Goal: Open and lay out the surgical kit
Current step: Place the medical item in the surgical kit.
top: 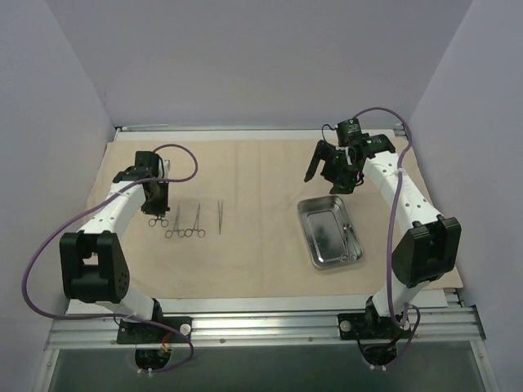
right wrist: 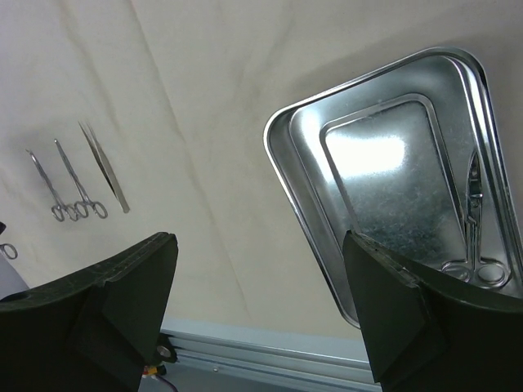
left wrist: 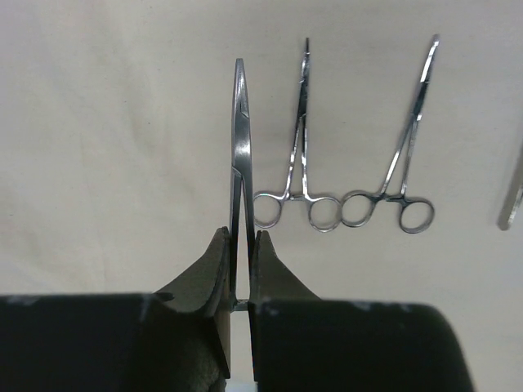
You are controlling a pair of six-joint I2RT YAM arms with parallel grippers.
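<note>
1. Held instrument (left wrist: 239, 155), left wrist view: we see only its closed jaws, joint and two shanks; its handle end is hidden behind the left gripper (left wrist: 239, 242), so we cannot name its type
2. Tweezers (left wrist: 512, 196), same view: cut off by the right edge, blurred
3. Steel tray (right wrist: 286, 163), right wrist view: lower right side runs off the edge, near corner hidden behind a finger (right wrist: 409, 318) of the right gripper (right wrist: 257, 237)
4. Forceps in the tray (right wrist: 471, 208): rings partly covered by that finger
5. Lone ring (right wrist: 6, 250), left edge: cut off; we cannot assign it to any instrument
6. Top view: tray contents too small for us to tell
</note>
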